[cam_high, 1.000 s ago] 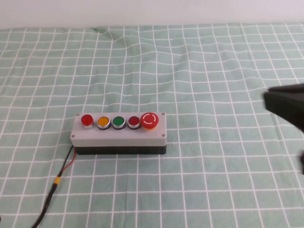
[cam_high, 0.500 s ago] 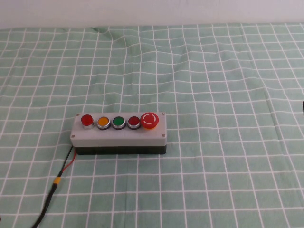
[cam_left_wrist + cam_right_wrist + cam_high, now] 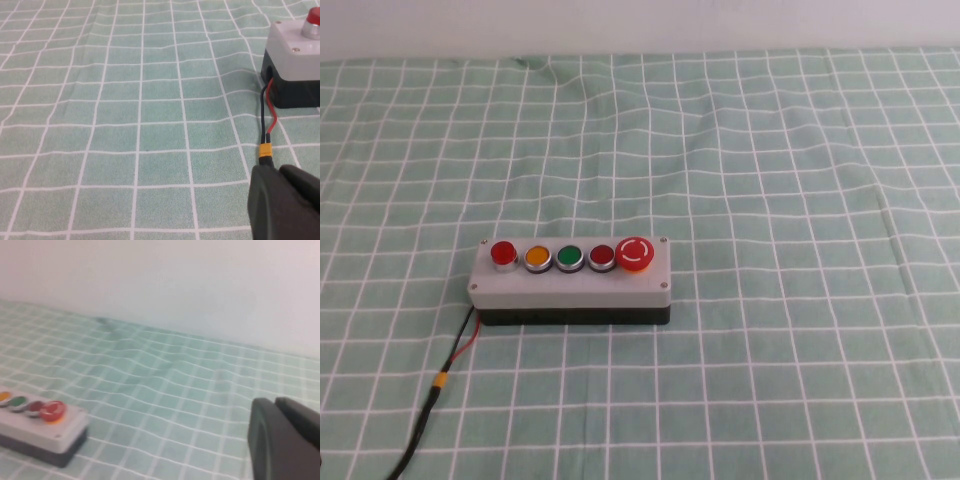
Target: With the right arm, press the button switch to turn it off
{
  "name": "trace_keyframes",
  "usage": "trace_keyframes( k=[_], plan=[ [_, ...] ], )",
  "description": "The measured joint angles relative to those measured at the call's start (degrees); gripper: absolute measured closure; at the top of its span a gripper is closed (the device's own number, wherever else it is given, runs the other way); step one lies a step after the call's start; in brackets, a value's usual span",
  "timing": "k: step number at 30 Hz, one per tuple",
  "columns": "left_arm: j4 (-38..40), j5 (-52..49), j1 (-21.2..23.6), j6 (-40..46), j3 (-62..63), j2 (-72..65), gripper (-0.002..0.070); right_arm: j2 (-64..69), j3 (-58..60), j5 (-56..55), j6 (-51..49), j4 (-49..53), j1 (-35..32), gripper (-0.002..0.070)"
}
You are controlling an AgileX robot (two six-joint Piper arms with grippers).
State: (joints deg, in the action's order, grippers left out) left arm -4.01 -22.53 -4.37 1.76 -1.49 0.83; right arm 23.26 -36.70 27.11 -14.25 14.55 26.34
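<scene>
1. Button switch (image 3: 503, 254): the bright-red button is seated at the end of the row on the grey box (image 3: 570, 280), directly beside the orange button (image 3: 538, 257). No contact with either claw is observed.
2. Row order from the switch: orange, green button (image 3: 569, 257), darker red button (image 3: 602, 257), large red mushroom button (image 3: 635, 253).
3. Right gripper (image 3: 285, 440): seen only in the right wrist view, raised above the green checked cloth (image 3: 770, 200) and well apart from the box, with the mushroom end of the box nearest to it. It is clenched.
4. Left gripper (image 3: 285, 202): seen only in the left wrist view, low over the cloth, well short of the yellow connector (image 3: 264, 150) of the red and black cable (image 3: 267, 110) running to the box. It is clenched.
5. Neither arm is recorded in the high view.
</scene>
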Motion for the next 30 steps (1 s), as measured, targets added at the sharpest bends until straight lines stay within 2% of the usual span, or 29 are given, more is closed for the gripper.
trace_keyframes(
  k=[7,15,19,26,30],
  plan=[
    [0.0,0.0,0.0,0.0,0.0,0.0,0.0678,-15.3,19.8,-8.8,0.0,-0.5,-12.0,0.0692],
    [0.0,0.0,0.0,0.0,0.0,0.0,0.0678,-23.5,36.6,-14.9,-0.3,-1.9,-15.0,0.0692],
    [0.0,0.0,0.0,0.0,0.0,0.0,0.0678,-23.7,38.1,-13.9,-0.4,-5.5,-17.9,0.0692],
    [0.0,0.0,0.0,0.0,0.0,0.0,0.0678,-23.7,38.1,-9.2,-0.2,-6.2,-20.3,0.0692],
    [0.0,0.0,0.0,0.0,0.0,0.0,0.0678,-23.7,38.1,-7.5,3.0,-8.0,-22.8,0.0692]
  ],
)
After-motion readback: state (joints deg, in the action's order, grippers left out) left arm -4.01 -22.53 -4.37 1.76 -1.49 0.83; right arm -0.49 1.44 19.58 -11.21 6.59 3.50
